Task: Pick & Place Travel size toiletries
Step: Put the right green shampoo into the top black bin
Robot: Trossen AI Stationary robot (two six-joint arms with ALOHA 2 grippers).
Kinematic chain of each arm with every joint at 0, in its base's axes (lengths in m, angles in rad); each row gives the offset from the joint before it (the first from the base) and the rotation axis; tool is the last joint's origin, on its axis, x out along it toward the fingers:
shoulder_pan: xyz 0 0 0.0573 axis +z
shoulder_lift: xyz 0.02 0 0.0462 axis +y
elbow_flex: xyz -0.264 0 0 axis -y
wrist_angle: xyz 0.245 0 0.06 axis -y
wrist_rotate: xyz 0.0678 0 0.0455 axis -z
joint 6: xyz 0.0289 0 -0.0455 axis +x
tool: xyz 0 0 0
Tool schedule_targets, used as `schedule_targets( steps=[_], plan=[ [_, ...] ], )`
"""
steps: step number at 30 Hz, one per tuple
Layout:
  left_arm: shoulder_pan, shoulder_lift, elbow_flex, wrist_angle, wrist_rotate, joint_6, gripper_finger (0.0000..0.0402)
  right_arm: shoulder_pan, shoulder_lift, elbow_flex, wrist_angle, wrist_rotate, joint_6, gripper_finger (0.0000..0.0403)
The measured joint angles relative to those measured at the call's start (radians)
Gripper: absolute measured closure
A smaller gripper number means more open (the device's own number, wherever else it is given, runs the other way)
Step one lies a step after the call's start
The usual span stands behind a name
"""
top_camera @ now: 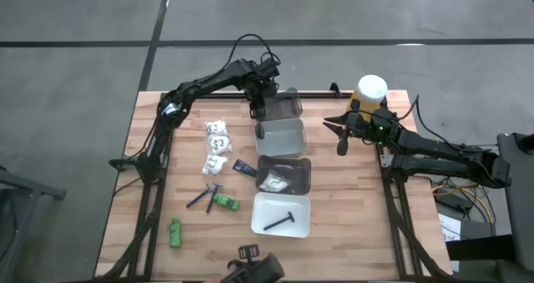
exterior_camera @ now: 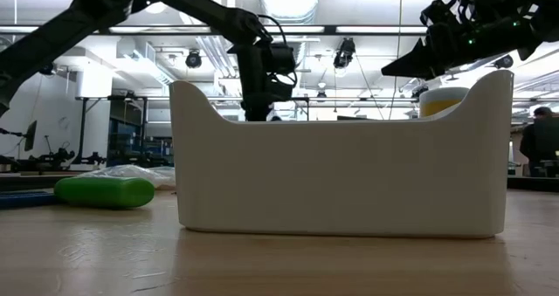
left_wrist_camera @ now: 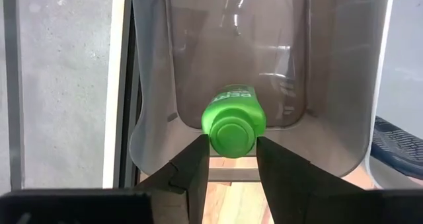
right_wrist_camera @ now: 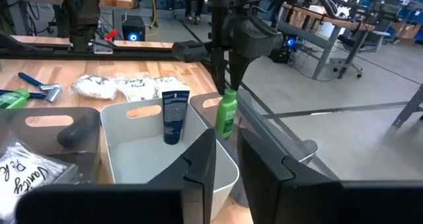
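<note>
Green bottle point(left_wrist_camera: 232, 115) hangs cap-up in the left gripper point(left_wrist_camera: 232, 139), right over the smoky see-through tray point(top_camera: 294, 109) at the far end of the tray row!

Across the wooden tabletop point(top_camera: 350, 224) four trays sit in a line down the middle. The yellow white-capped container point(top_camera: 370, 95) stands by the right arm. The left arm reaches in from the far left, and its fingers point(left_wrist_camera: 192, 168) are clenched on the bottle's cap, one on each side. The right gripper point(top_camera: 340, 141) hovers just beside the pale tray point(top_camera: 284, 145), fingers slightly parted with nothing between them. White packets point(top_camera: 217, 141) lie in a cluster left of the trays. A dark blue tube point(right_wrist_camera: 175, 116) stands inside the pale tray. Two more green bottles point(top_camera: 175, 231) lie near the front-left, and a dark razor stick point(top_camera: 279, 221) lies in the nearest white tray point(top_camera: 260, 208).
</note>
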Motion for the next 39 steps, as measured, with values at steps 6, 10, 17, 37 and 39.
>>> schedule_targets(
  steps=[6,10,17,37,39],
  plan=[
    [0.000,-0.072,0.000,-0.002,0.002,-0.001,0.0271,0.000,0.000,0.000,-0.007,0.000,0.000,0.0317],
    [0.000,-0.131,0.000,-0.010,0.015,-0.027,0.0271,0.000,0.000,0.000,-0.013,0.000,0.000,0.0302],
    [-0.001,-0.260,-0.089,0.079,0.131,-0.053,0.0271,0.000,0.000,0.000,-0.015,0.001,0.033,0.0265],
    [-0.008,-1.108,-1.400,1.298,0.274,-0.193,0.0298,0.000,0.000,-0.001,-0.059,0.002,0.080,0.0151],
    [-0.009,-1.183,-1.498,1.354,0.274,-0.197,0.0298,0.000,0.000,-0.001,-0.058,0.003,0.097,0.0145]
  ],
)
